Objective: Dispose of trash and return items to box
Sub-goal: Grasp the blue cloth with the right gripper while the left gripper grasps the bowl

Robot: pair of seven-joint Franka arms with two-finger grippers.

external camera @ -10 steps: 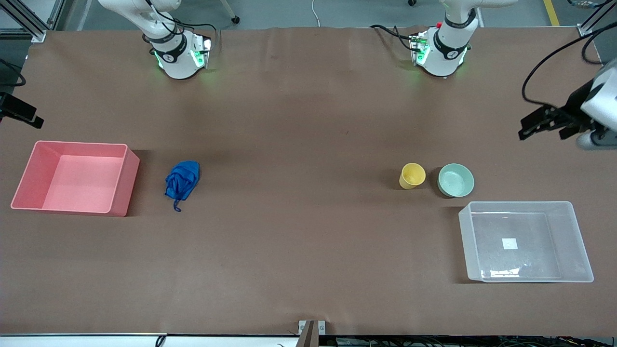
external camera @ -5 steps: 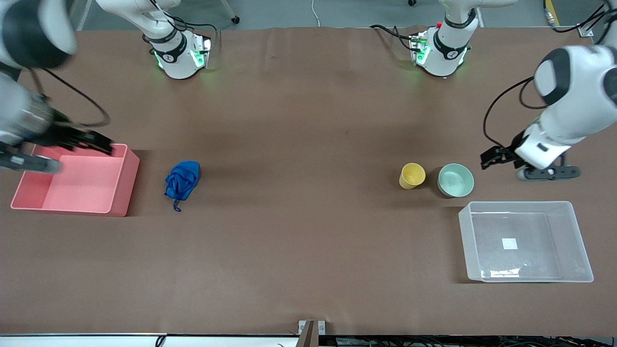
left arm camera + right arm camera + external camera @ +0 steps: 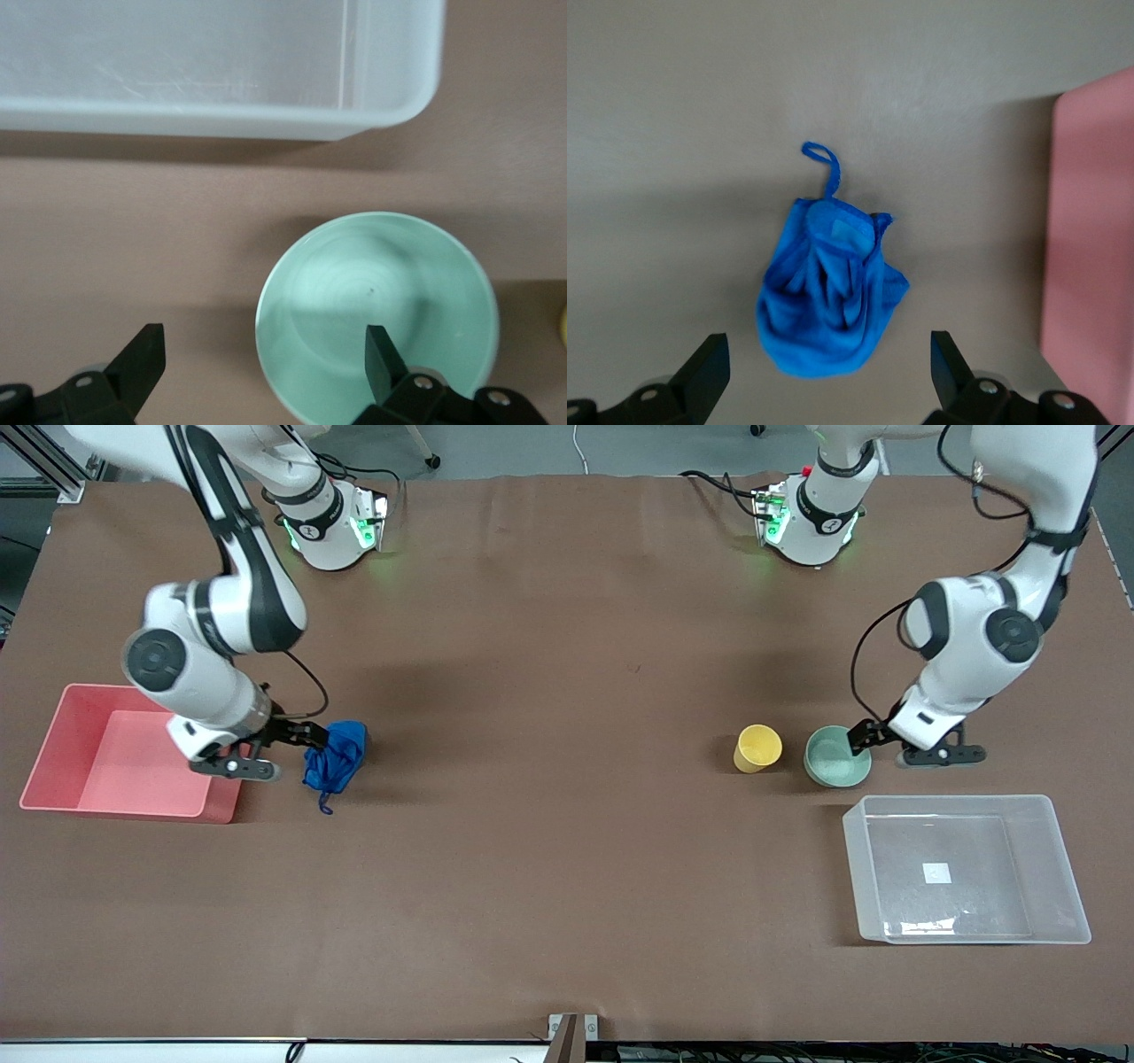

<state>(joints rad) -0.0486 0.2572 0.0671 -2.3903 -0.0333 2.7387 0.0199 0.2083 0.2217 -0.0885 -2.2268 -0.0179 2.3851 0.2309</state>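
Plainly, both grippers spread: left gripper (image 3: 261,354) apparently straddling bowl (image 3: 376,314) rim, right gripper (image 3: 824,363) over trash (image 3: 828,297).

Brown-covered table (image 3: 567,850) — grey floor (image 3: 638,447) above.

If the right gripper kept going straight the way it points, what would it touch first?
Probably the blue wad: the right gripper is open and aimed at it, with a finger showing either side. Its height above the wad is unclear.

Wrinkly blue cloth wad (image 3: 336,755), glossy mint bowl (image 3: 835,757), clear plastic tub (image 3: 966,868), matt brown table (image 3: 567,824).
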